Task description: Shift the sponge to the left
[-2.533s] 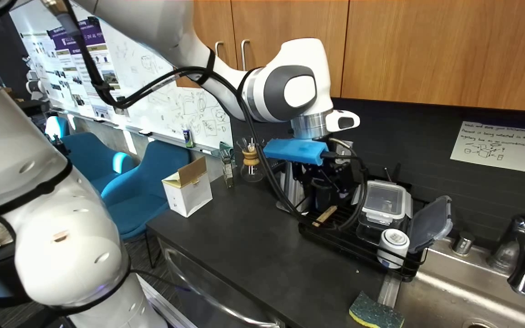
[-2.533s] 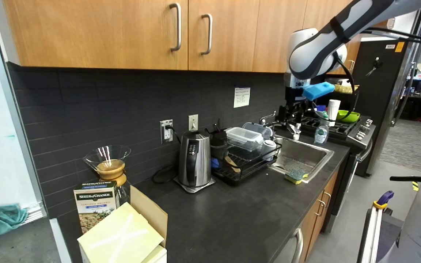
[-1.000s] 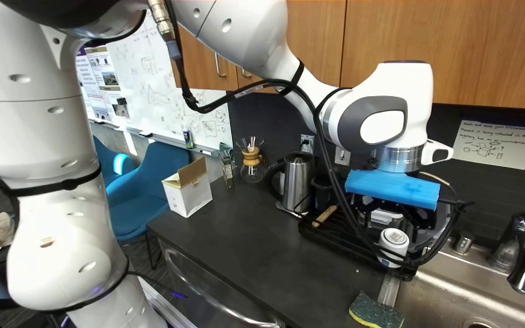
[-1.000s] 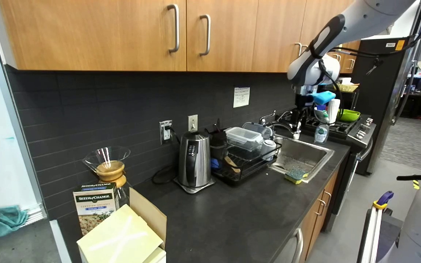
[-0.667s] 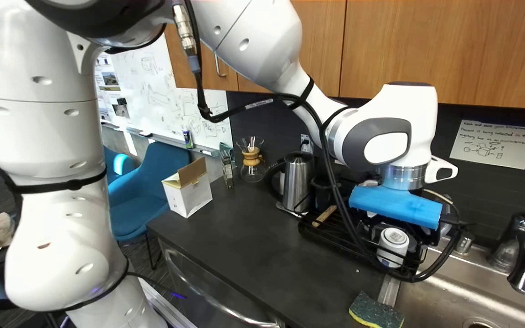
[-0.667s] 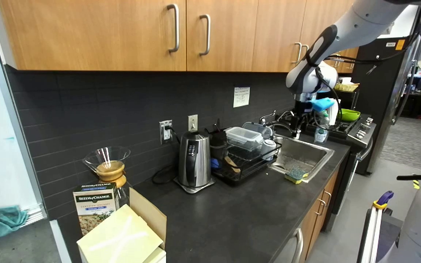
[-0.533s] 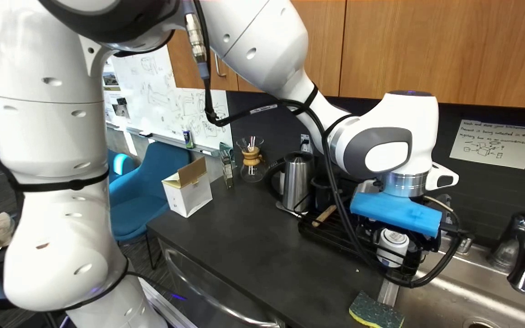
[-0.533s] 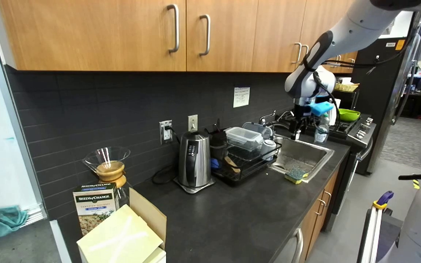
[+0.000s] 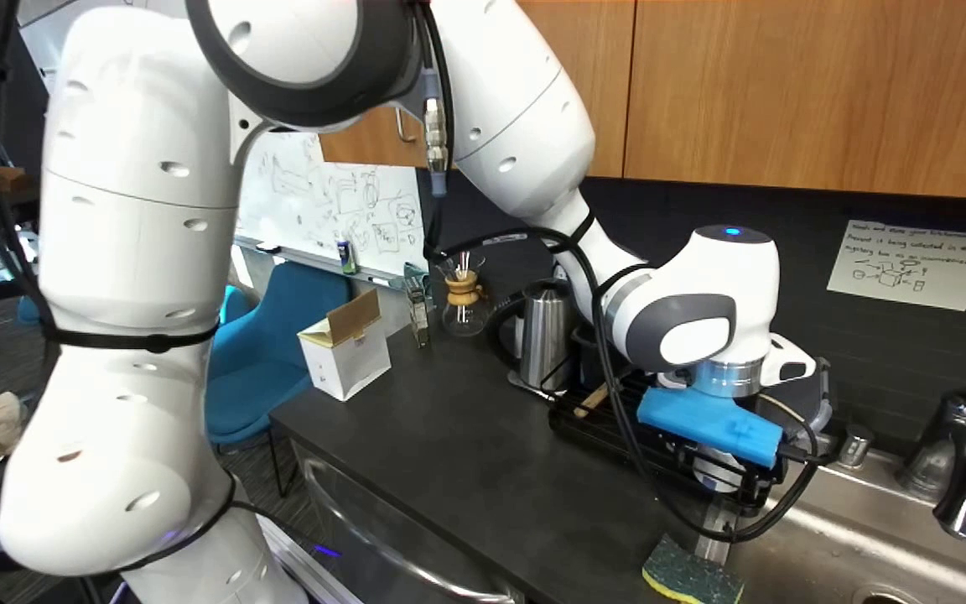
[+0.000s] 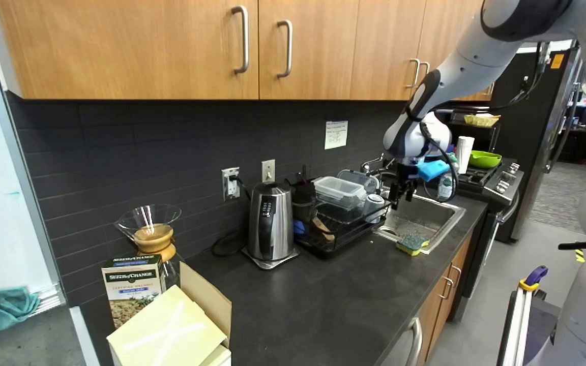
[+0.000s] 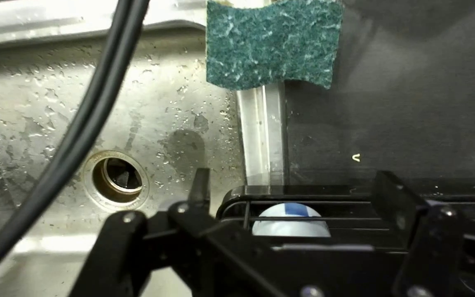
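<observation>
The sponge shows dark green scouring pad on top and a yellow edge. It lies at the sink's near rim, bridging the metal edge and the dark counter, in both exterior views (image 9: 691, 575) (image 10: 412, 243). In the wrist view the sponge (image 11: 272, 43) is at the top middle. My gripper (image 11: 293, 179) is open, its fingers wide apart with nothing between them. It hangs above the rack's sink-side end, apart from the sponge. In an exterior view the gripper (image 10: 399, 199) shows over the sink's back edge. In an exterior view the blue cover and cables mostly hide the fingers.
The black dish rack (image 9: 609, 436) holds a white cup (image 10: 373, 207) and a clear container (image 10: 340, 189), right by the gripper. The sink (image 11: 171, 111) has a tall faucet (image 9: 965, 470). A kettle (image 10: 271, 223) and an open cardboard box (image 9: 347, 356) stand farther along the counter.
My arm has swung from above the rack's kettle end toward the sink and come down, lately also drawing nearer the counter's front. The sponge has not moved.
</observation>
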`<control>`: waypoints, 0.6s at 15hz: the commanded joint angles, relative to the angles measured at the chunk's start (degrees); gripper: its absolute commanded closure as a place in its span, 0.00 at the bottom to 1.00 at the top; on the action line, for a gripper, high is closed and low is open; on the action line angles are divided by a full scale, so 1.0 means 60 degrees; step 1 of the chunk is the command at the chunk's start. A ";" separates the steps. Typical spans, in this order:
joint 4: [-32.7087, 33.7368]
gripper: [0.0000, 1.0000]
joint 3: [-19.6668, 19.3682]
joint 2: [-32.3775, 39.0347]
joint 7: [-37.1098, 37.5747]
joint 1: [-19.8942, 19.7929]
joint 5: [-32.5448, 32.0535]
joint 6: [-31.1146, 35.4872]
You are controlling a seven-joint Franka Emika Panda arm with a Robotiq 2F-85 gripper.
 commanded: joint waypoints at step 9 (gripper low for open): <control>-0.0076 0.00 0.0343 0.1133 0.2699 -0.0104 -0.0042 0.1692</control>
